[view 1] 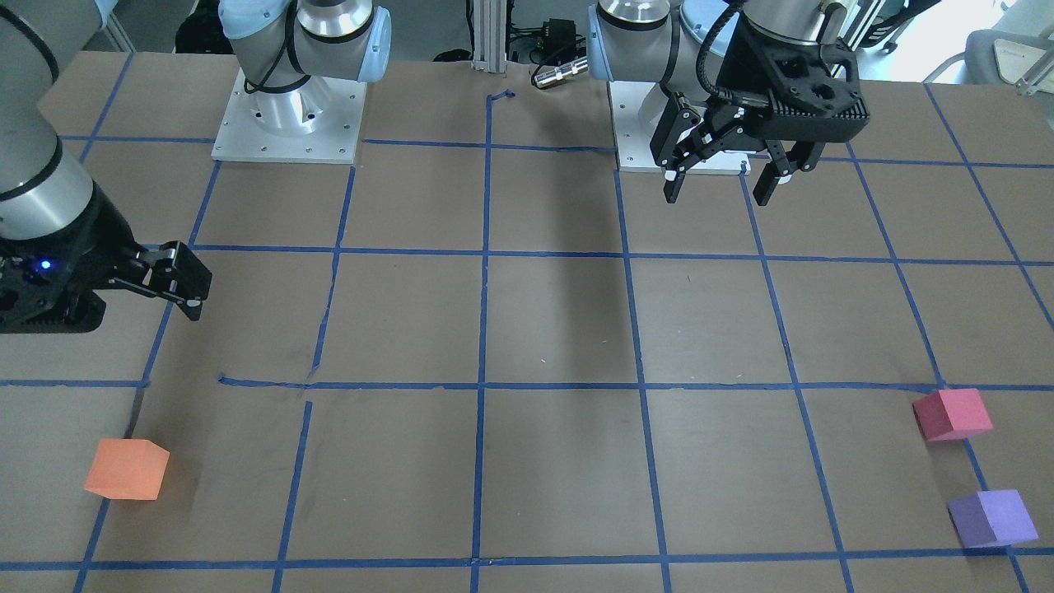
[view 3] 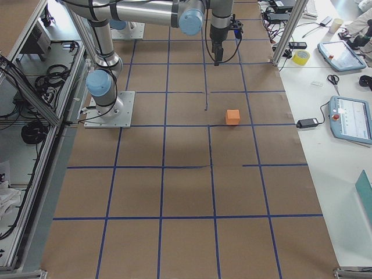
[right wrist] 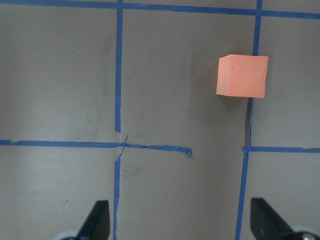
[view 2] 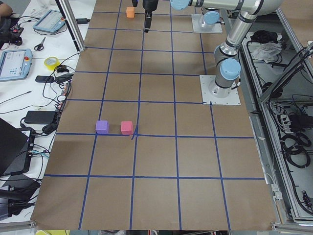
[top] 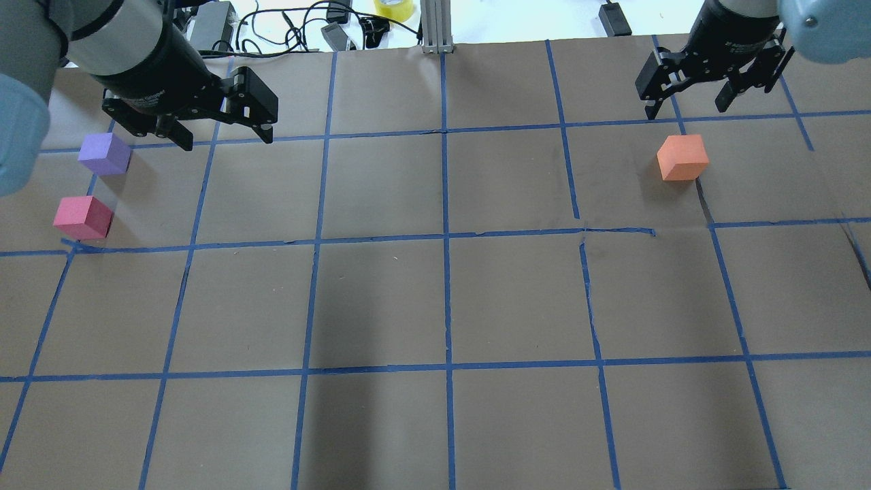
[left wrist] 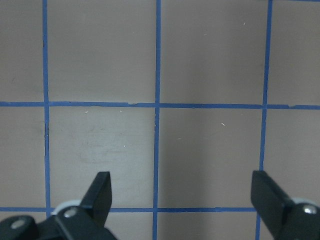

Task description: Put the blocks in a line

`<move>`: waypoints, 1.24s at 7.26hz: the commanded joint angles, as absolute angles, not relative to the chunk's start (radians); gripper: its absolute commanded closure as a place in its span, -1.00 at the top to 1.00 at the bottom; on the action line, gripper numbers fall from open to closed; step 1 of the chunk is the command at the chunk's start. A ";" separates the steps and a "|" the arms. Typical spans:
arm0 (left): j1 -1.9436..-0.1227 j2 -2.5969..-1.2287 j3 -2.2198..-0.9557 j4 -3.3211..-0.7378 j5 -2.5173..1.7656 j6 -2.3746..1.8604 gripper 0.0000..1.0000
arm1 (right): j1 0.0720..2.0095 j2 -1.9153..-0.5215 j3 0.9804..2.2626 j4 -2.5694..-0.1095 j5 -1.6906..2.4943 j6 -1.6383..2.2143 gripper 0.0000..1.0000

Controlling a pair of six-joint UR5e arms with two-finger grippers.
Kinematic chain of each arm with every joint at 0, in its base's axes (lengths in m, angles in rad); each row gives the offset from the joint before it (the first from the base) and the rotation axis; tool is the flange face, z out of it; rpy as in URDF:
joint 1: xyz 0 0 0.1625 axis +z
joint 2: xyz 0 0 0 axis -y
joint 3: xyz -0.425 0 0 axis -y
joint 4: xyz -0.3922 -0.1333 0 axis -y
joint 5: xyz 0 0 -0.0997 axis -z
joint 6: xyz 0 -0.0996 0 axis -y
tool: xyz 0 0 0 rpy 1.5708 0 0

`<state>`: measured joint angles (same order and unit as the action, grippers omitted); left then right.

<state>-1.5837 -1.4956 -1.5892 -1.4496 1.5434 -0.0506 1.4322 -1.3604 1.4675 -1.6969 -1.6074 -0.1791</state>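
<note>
Since none of the three blocks is yet in a grasp and they do not yet form a line, the step in hand looks like the first pick. It most likely falls to the right pincer (top: 687,109), which hangs released and empty above the brown paper-covered tabletop (top: 381,299), close to the small orange foam-like cube (top: 682,157). That cube rests alone on the robot's right side, partly over one of the blue tape lines (top: 446,238). It is well apart from the pinkish-red foam-like cube (top: 83,218) and the purple foam-like cube (top: 104,154), which sit near each other, not touching, on the robot's left side. The left pincer (top: 226,139) is likewise spread wide and empty, hovering high above the tabletop. To do the pick well, the right pincer should first be centred: in its wrist view the orange cube lies ahead and off to the right of the gap, not between the jaws. Its faces look nearly square to the jaws, so little wrist turn seems needed. Descend with the jaws straddling two opposite flat faces, and close gently, since the material would probably squash or tilt under a hard squeeze. Because two cubes are already neighbours, carrying the orange one toward them is probably the shortest route, and a tape line gives a ready straight guide.
</note>
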 commanded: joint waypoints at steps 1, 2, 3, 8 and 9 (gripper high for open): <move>-1.583 -1.496 -1.589 -1.450 1.542 -0.051 1.00 | 1.395 -1.289 1.451 -1.756 -1.630 -0.181 1.00; -1.583 -1.496 -1.589 -1.450 1.542 -0.051 1.00 | 1.347 -1.279 1.465 -1.764 -1.629 -0.178 1.00; -1.583 -1.496 -1.589 -1.450 1.540 -0.051 1.00 | 1.324 -1.234 1.470 -1.820 -1.632 -0.179 0.96; -1.583 -1.496 -1.588 -1.451 1.545 -0.051 1.00 | 1.290 -1.040 1.473 -1.990 -1.632 -0.204 0.95; -1.582 -1.494 -1.589 -1.453 1.546 -0.051 1.00 | 1.290 -1.013 1.471 -2.023 -1.632 -0.204 0.96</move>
<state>-1.5826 -1.4953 -1.5887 -1.4510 1.5440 -0.0506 1.2915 -1.0493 1.4706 -1.9852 -1.6316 -0.2033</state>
